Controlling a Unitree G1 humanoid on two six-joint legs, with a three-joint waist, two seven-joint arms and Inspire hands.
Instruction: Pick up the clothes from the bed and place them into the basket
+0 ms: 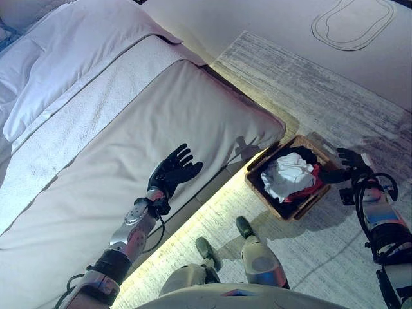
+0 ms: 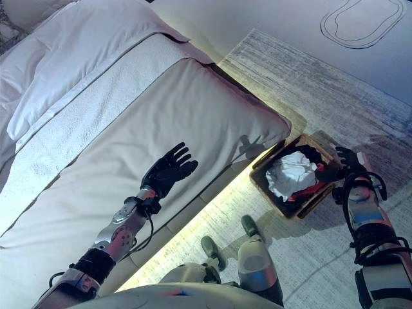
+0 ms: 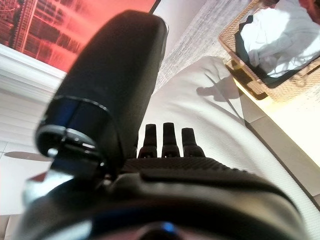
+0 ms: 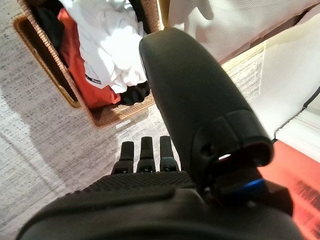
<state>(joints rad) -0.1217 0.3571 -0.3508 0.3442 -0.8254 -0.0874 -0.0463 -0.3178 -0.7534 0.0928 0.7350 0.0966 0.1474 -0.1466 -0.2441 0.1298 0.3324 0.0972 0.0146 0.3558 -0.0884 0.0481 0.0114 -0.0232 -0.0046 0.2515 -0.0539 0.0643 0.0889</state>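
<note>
A wicker basket (image 1: 315,199) stands on the rug beside the bed's corner. It holds white (image 1: 288,175), red (image 1: 310,189) and black clothes, also seen in the right wrist view (image 4: 105,40). My left hand (image 1: 172,168) is open, fingers spread, over the bare grey bed cover (image 1: 129,193), holding nothing. My right hand (image 1: 347,165) is open at the basket's far right rim, over the rug, holding nothing. The basket also shows in the left wrist view (image 3: 235,55).
The bed has a white duvet (image 1: 77,58) and a textured white sheet (image 1: 71,122) at the upper left. A grey patterned rug (image 1: 347,109) covers the floor around the basket. A light strip glows along the bed's base (image 1: 212,199).
</note>
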